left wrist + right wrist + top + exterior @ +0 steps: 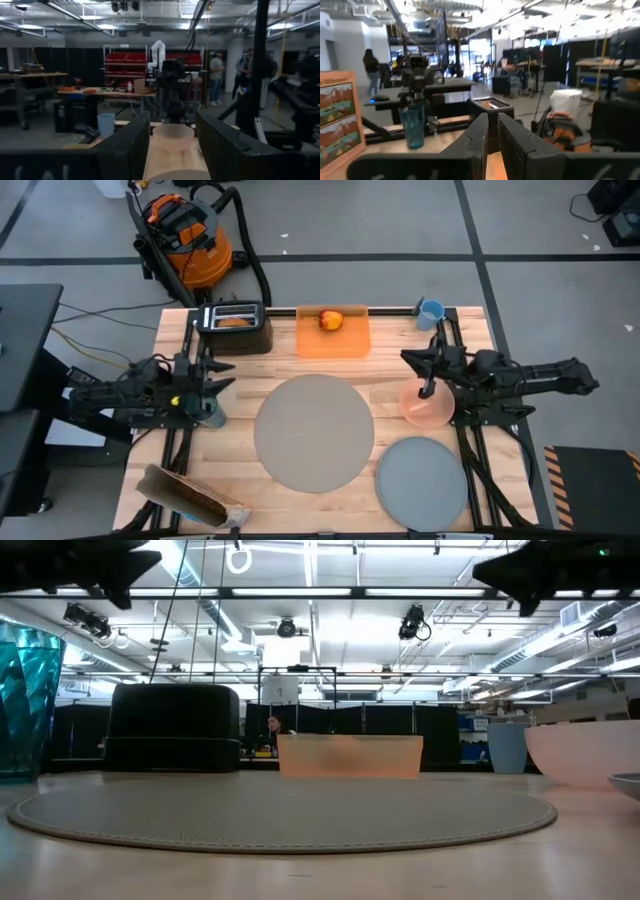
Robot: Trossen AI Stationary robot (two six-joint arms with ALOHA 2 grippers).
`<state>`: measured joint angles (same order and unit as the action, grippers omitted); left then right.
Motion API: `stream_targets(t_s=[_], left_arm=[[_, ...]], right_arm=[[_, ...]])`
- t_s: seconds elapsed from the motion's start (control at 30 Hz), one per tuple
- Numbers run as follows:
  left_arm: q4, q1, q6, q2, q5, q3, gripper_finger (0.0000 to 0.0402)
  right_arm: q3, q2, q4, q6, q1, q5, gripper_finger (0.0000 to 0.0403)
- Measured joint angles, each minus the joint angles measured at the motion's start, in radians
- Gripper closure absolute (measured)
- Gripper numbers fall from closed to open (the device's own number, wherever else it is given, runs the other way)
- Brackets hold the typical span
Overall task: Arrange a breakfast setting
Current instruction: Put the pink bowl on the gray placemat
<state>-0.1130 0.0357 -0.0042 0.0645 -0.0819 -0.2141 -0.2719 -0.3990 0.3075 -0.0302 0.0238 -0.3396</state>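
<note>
Setting barely begun: mat bare, plate and bowl beside the nearly closed, empty right gripper; left gripper part open, moving.

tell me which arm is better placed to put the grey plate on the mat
Right, probably. The right tool hangs over the pink bowl, with the grey plate just below it on its side of the mat. The left tool sits across the mat by a teal glass.

Two dark jointed arms — black housings, flat black fingers, yellow mark on left arm.
</note>
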Motion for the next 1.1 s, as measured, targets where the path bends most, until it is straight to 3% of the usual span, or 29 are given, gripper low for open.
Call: stream_targets(t_s=[0.2,0.37,0.63,0.87,1.1], left_arm=[[0.061,0.000,0.024,0.142,-0.006,-0.145,0.0235],[0.087,0.000,-0.012,0.296,-0.010,-0.277,0.0235],[0.210,0.000,-0.088,0.514,-0.013,-0.515,0.0235],[0.411,0.000,-0.143,0.624,-0.012,-0.639,0.0235],[0.550,0.000,-0.433,0.674,-0.011,-0.639,0.0235]], right_arm=[[-0.181,-0.218,-0.060,0.229,0.000,-0.044,0.0353],[-0.388,-0.364,-0.269,0.481,-0.001,-0.114,0.0353],[-0.675,-0.569,-0.710,0.658,-0.013,0.088,0.0379],[-0.729,-0.681,-0.943,0.815,0.014,0.159,0.0390],[-0.729,-0.768,-1.203,1.041,0.048,0.162,0.0365]])
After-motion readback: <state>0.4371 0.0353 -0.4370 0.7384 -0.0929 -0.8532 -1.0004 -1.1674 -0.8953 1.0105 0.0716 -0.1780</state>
